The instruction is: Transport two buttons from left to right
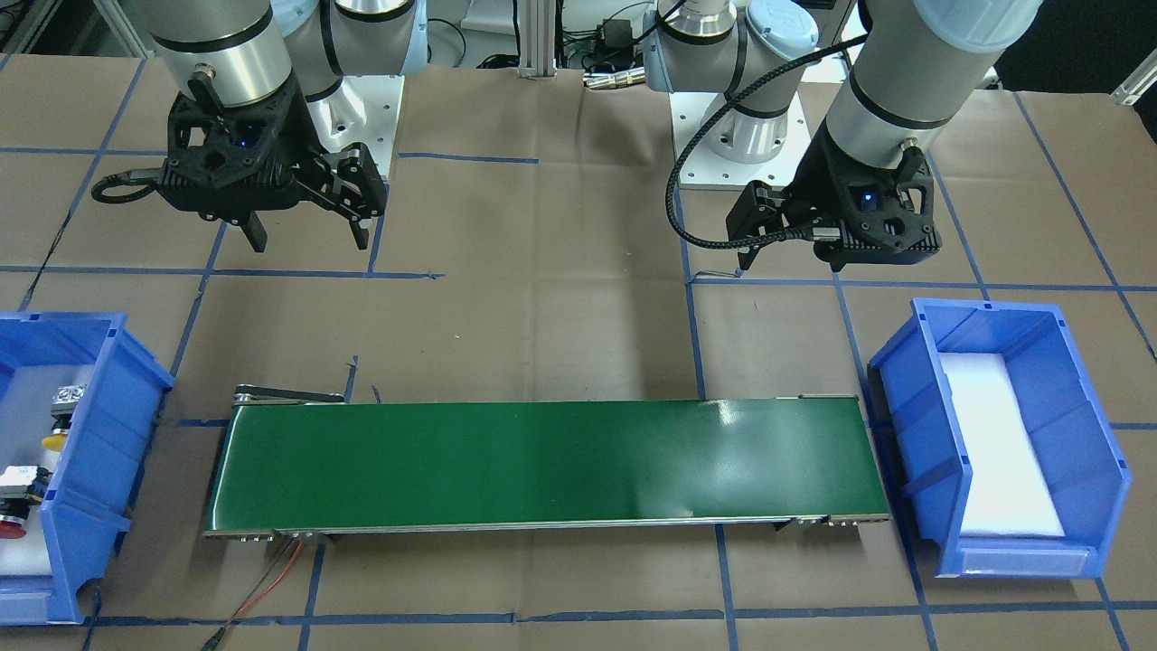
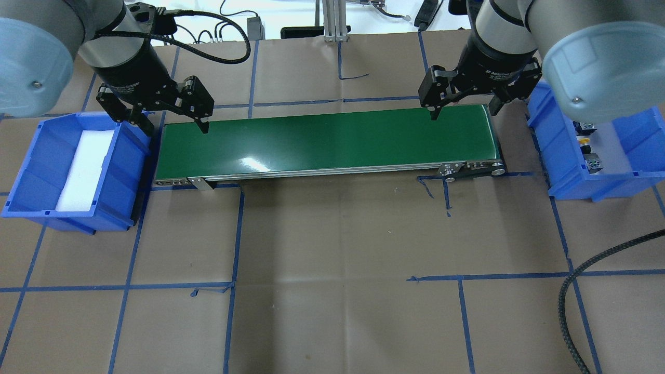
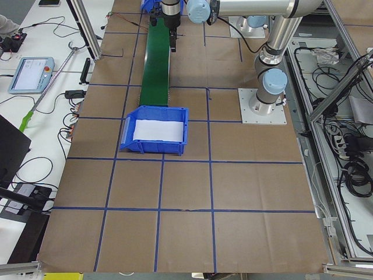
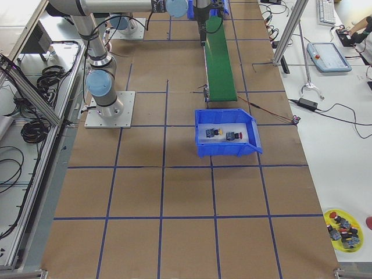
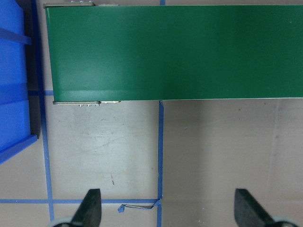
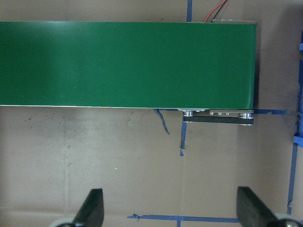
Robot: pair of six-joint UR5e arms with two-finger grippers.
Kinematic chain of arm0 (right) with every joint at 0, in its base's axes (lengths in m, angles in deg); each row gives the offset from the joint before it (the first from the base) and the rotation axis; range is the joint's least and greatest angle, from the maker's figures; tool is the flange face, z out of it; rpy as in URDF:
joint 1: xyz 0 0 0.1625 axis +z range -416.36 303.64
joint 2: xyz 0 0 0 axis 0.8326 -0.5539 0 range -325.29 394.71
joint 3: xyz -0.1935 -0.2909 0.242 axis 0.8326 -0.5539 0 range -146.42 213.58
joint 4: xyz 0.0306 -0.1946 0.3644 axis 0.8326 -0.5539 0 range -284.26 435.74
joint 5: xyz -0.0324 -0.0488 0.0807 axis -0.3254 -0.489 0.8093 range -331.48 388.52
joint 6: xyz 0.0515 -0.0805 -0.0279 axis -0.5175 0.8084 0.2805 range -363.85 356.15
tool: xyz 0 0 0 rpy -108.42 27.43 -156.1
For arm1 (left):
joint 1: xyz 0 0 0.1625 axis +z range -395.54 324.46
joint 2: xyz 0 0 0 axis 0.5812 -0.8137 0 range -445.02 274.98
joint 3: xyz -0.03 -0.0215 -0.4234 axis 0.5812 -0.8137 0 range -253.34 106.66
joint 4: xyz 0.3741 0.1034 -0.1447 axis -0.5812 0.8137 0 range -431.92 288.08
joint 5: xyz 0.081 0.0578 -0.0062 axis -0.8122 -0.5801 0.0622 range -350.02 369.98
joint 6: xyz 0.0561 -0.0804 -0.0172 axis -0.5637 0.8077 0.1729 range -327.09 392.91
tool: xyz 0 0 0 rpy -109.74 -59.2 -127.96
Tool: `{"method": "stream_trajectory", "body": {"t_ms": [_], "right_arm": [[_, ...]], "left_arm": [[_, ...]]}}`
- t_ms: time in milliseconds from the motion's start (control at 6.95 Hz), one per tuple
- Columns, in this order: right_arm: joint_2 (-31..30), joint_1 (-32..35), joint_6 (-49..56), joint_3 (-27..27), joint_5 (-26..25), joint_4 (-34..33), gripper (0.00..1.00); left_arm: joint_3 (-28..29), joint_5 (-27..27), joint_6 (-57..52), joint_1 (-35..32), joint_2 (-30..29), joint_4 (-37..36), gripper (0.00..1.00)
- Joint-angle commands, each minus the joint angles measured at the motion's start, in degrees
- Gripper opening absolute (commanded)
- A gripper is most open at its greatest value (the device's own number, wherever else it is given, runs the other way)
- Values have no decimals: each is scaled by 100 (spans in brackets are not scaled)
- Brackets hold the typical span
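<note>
At the left tool (image 5: 168,205): fingers (image 5: 92,210) spread wide, nothing between them. Hung above bare brown worktop (image 5: 222,151), just short of the long edge of the green belt (image 5: 175,52) and close to one of its ends. Off to this tool's outer side, past that belt end, a blue bin (image 2: 31,166) lined with a white foam pad (image 2: 83,166).

At the right tool (image 6: 170,205): likewise fully spread, gripping nothing. Raised over the worktop beside the opposite end of the belt, well apart from the left tool, with nearly the whole belt length between the two.

As for the yellow-capped button (image 1: 59,425) and the red-capped button (image 1: 16,502): well clear of either tool, both lying in a second blue bin (image 2: 553,156) on the right tool's outer side, beyond the belt end nearest it, on a foam liner (image 1: 23,556). Near each other but not touching, each tipped on its side, caps turned the same way.
</note>
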Motion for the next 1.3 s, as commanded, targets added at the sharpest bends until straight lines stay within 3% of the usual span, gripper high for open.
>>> {"method": "stream_trajectory", "body": {"t_ms": [0, 1152], "right_arm": [[1, 15, -18, 8, 23, -16, 100], [220, 15, -9, 8, 59, -139, 100]], "left_arm": [[-9, 0, 0, 0, 0, 0, 100], [0, 0, 0, 0, 9, 0, 100]]}}
